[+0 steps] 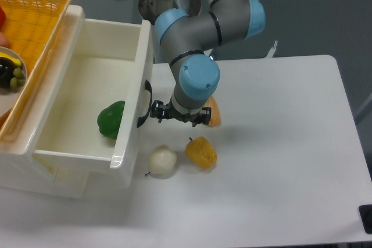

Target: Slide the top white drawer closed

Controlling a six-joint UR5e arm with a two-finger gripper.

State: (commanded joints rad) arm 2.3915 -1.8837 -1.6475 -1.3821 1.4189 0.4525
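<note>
White fruit [162, 162] lies before open top white drawer [131, 121].

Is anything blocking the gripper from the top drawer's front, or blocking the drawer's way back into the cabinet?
Nothing visible. The gripper sits right beside the top white drawer near its black handle, with no object between. A green item lies inside the drawer, below its rim, so it should ride in with it.
</note>
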